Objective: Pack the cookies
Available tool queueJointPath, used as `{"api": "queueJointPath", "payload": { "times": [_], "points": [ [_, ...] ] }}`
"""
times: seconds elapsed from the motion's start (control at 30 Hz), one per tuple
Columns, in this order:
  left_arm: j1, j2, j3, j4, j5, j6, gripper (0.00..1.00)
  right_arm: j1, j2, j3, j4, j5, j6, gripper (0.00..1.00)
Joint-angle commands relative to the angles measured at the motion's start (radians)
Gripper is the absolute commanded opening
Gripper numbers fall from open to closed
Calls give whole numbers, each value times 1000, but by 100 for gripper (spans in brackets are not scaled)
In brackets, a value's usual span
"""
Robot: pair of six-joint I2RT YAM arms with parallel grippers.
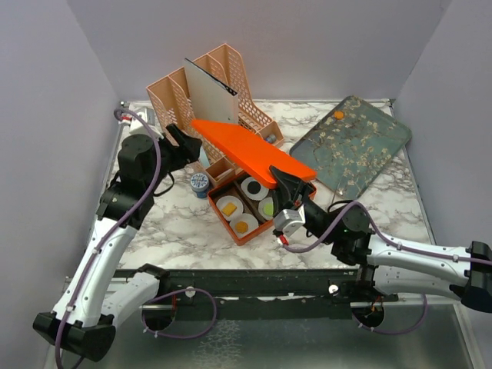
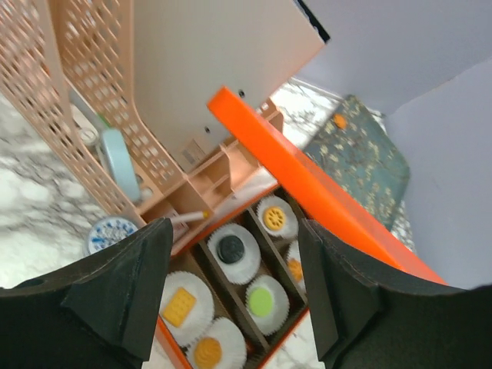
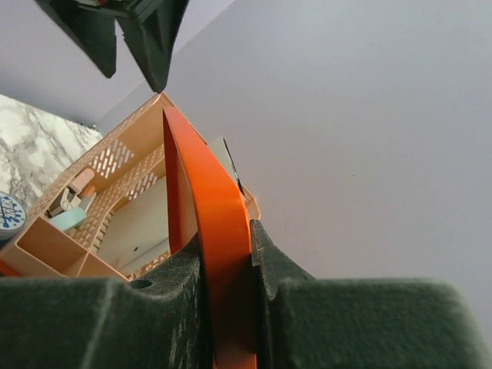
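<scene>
Our right fingers [image 1: 287, 184] clamped the orange lid [image 1: 246, 146], tilted above the box [image 1: 224, 223] holding the cookies [image 2: 230, 248] in paper cups [image 2: 244, 270]. Our left fingers [image 1: 184, 141] stood open beside it. Closing seemed underway; next, lowering it square.

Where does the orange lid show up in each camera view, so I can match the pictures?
Top external: the orange lid slants across the centre of the picture.
Left wrist: the lid runs diagonally from upper centre to lower right.
Right wrist: the lid stands edge-on at centre, clamped in the right gripper.
Shared landmark: the blue-and-white tin.
</scene>
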Motion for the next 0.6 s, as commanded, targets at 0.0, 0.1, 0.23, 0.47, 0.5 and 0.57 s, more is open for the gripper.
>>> {"api": "queueJointPath", "payload": {
  "times": [0.0, 0.1, 0.23, 0.47, 0.5, 0.57],
  "points": [
    [68, 74, 107, -52, 46, 163, 74, 8, -51, -10, -60, 3, -45, 1],
    [118, 117, 140, -34, 138, 148, 75, 8, -85, -28, -84, -1, -69, 1],
    [138, 153, 140, 12, 221, 73, 76, 8, -100, -53, -75, -2, -108, 1],
    [141, 146, -60, 184, 406, -256, 75, 8, -39, -61, -10, -19, -164, 0],
    [141, 140, -84, 204, 422, -286, 75, 8, -27, -65, 4, -23, -174, 1],
    [138, 136, -106, 217, 426, -314, 75, 8, -7, -70, 26, -40, -194, 1]
  ]
}}
